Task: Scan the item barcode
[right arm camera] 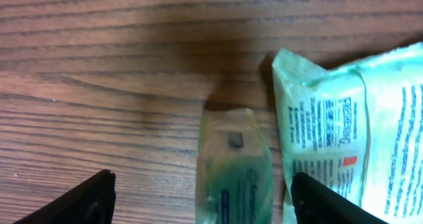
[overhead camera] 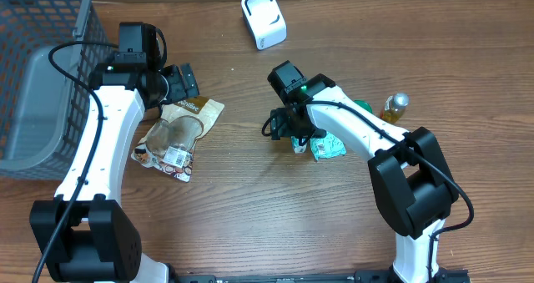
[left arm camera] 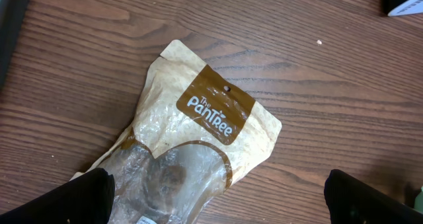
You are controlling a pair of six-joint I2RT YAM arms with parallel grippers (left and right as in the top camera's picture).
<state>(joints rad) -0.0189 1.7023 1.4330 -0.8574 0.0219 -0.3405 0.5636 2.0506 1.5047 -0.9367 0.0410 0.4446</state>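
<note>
Right gripper point(right arm camera: 208, 199), jaws released, hangs over the small pale-green plastic sachet point(right arm camera: 232, 164) on the wooden counter point(overhead camera: 250, 199), near its middle. Closing could snag the green-white packet point(right arm camera: 344, 125) just beside it. Left gripper point(left arm camera: 218, 197), jaws spread, holds nothing.

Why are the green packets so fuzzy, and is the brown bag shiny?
Right wrist view: the small green sachet and the bigger green packet sit close to the lens, so their print blurs; a dark shadow falls on the table above. Left wrist view: the PanTree pouch is sharp, with glare on its clear window.
</note>
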